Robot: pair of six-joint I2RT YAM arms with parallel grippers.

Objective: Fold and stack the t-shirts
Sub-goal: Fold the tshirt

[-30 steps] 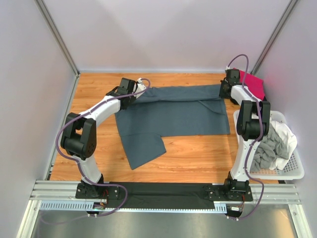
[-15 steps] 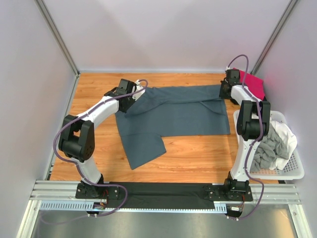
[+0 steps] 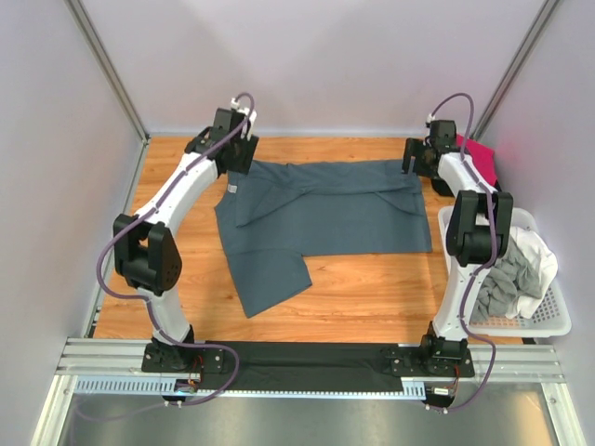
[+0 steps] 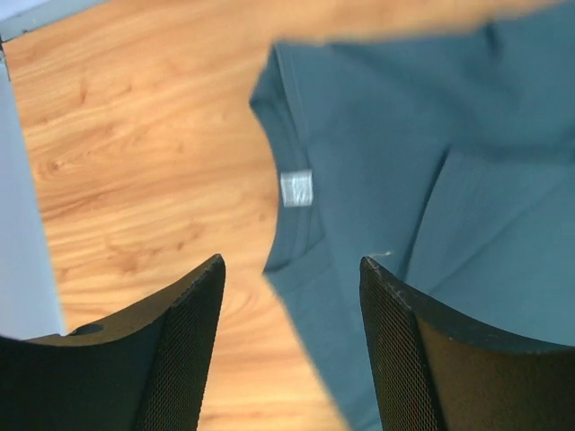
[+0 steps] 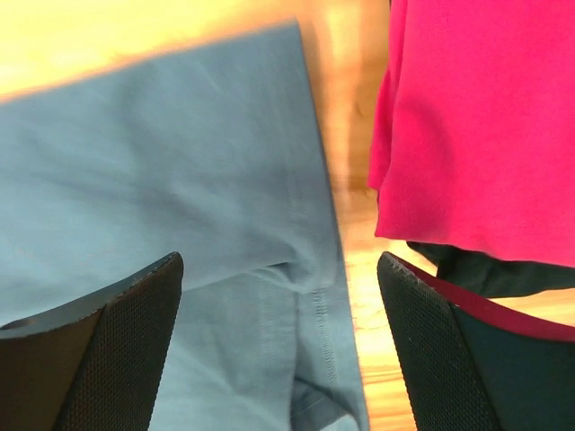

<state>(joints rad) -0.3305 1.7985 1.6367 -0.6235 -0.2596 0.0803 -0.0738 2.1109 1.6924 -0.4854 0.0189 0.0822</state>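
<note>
Both arms have lifted off the blue shirt [image 3: 325,209], which lies flat along the counter's far edge. Left gripper [image 4: 289,266] and right gripper [image 5: 278,259] hang open, empty. I'd regrip matching corners next, staying clear of the pink shirt [image 5: 485,126].

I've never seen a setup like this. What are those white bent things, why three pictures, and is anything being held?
They are two robot arms, the left arm and the right arm, bolted at the near edge of a wooden table. The wide picture is from a fixed camera above and behind them; each close-up is from a camera on one wrist, so the dark shapes are that arm's own fingers. A large blue-grey t-shirt lies spread on the table, a pink shirt at the far right, and a white basket holds white and grey clothes. The left pincer and the right pincer are open and hold nothing.
</note>
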